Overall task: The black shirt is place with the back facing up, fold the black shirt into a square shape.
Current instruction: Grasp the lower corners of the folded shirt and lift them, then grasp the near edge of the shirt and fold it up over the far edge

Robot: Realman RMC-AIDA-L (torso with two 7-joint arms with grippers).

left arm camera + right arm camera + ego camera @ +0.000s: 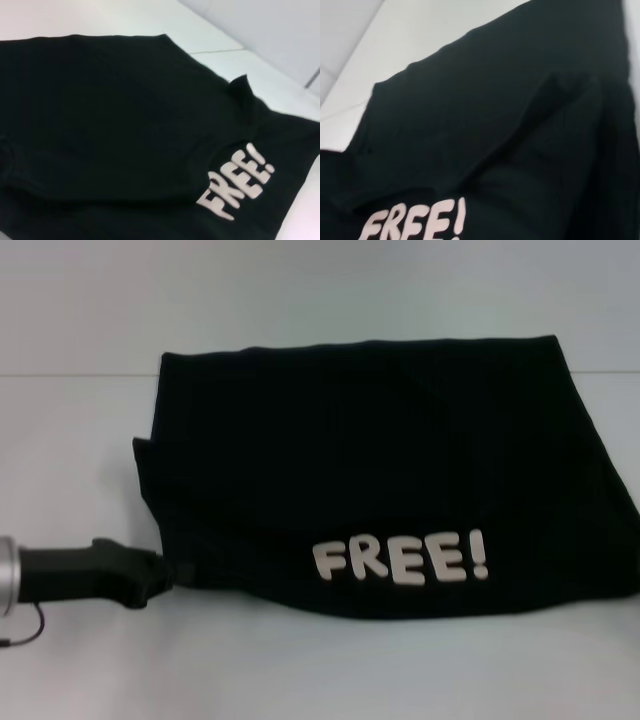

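One black shirt partly folded on the white table in the head view, white "FREE!" near its front edge, left gripper touching the shirt's left corner, grip not discernible, left wrist view showing "FREE!" on dark folds, right wrist view likewise.

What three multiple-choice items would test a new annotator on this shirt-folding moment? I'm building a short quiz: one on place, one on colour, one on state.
1. Where is the left gripper?
A. at the black shirt's near left edge
B. above its centre
C. at its far right corner

2. What colour is the FREE! print?
A. red
B. whitish
C. blue

3. How does the black shirt lie on the white table?
A. spread flat, sleeves out
B. hanging
C. partly folded, still wide

Key: 1 A, its tip meets that edge; 2 B, pale letters on black; 3 C, layers overlap, but it still lies wide.
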